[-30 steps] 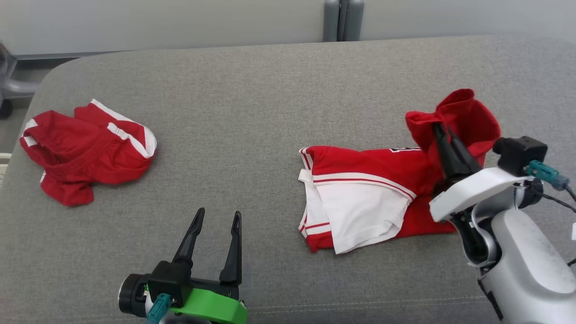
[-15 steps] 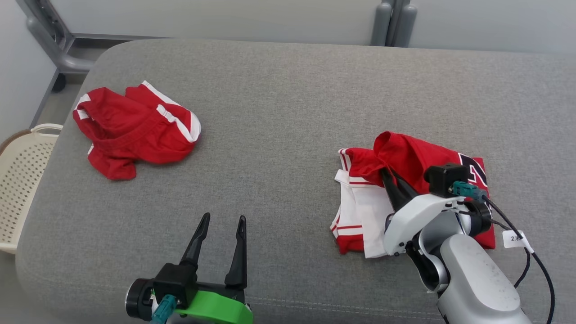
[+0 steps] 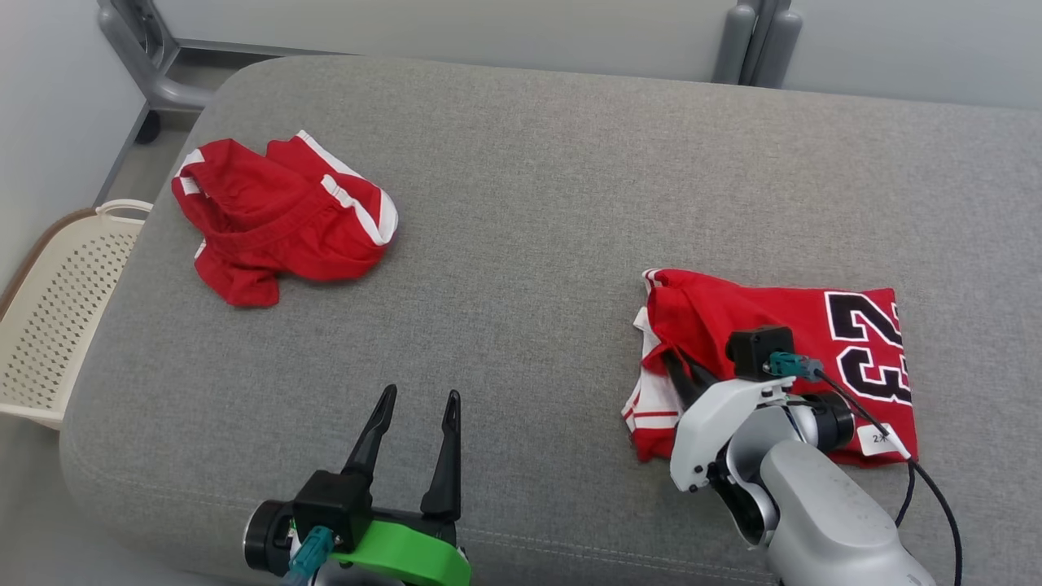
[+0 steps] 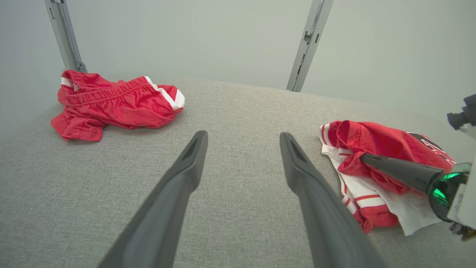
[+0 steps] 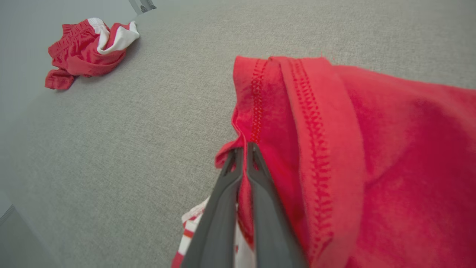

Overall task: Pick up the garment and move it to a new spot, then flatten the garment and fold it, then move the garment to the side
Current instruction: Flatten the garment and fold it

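Two red garments lie on the grey cushion (image 3: 521, 187): a numbered jersey (image 3: 781, 317) folded on the near right, and crumpled shorts (image 3: 277, 220) well apart at the far left. Of the two grippers, the right gripper (image 3: 671, 360) is pinched tight on the jersey's left hem, while the left gripper (image 3: 421, 394) hovers near the front edge, fingers spread wide and empty. One perforated basket (image 3: 49, 325) stands off the cushion's left end.

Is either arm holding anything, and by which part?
The right gripper, jaws shut, pinches the red and white fabric jersey with black number 23 at a folded red hemmed edge. The left gripper is open, holding nothing.
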